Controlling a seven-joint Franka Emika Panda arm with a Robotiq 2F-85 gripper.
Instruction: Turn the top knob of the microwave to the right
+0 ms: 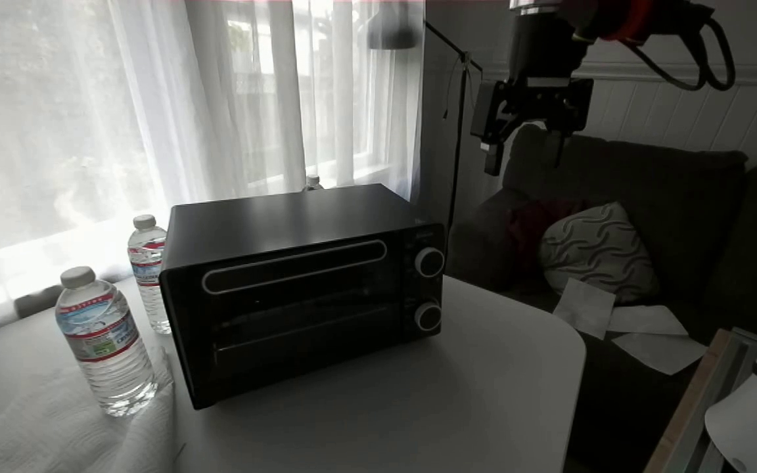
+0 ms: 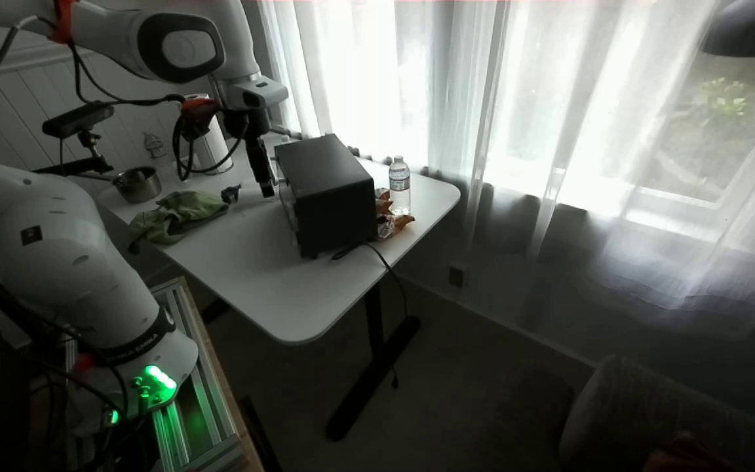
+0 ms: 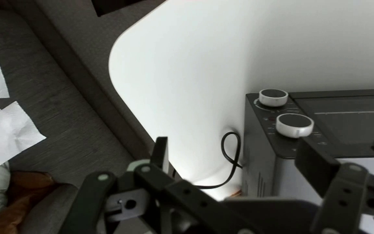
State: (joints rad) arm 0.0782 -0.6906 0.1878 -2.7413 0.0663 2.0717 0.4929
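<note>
Pincer point(image 1: 526, 157) spread wide, gap to top knob point(image 1: 429, 262); tabletop point(image 1: 497, 374) extends past microwave point(image 1: 306, 302) edge.

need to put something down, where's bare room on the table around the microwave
Bare: the table in front of the microwave, out to the rounded corner near the top knob. Crowded: behind the microwave, orange wrappers and a water bottle; at the end away from that knob, two bottles; farther along the front edge, the green cloth and pot.

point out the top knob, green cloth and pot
Top knob point(image 1: 430, 262), in an exterior view, its front face.
Green cloth point(image 2: 184, 213), in an exterior view, its crumpled middle.
Pot point(image 2: 141, 190), in an exterior view, its outer wall.
</note>
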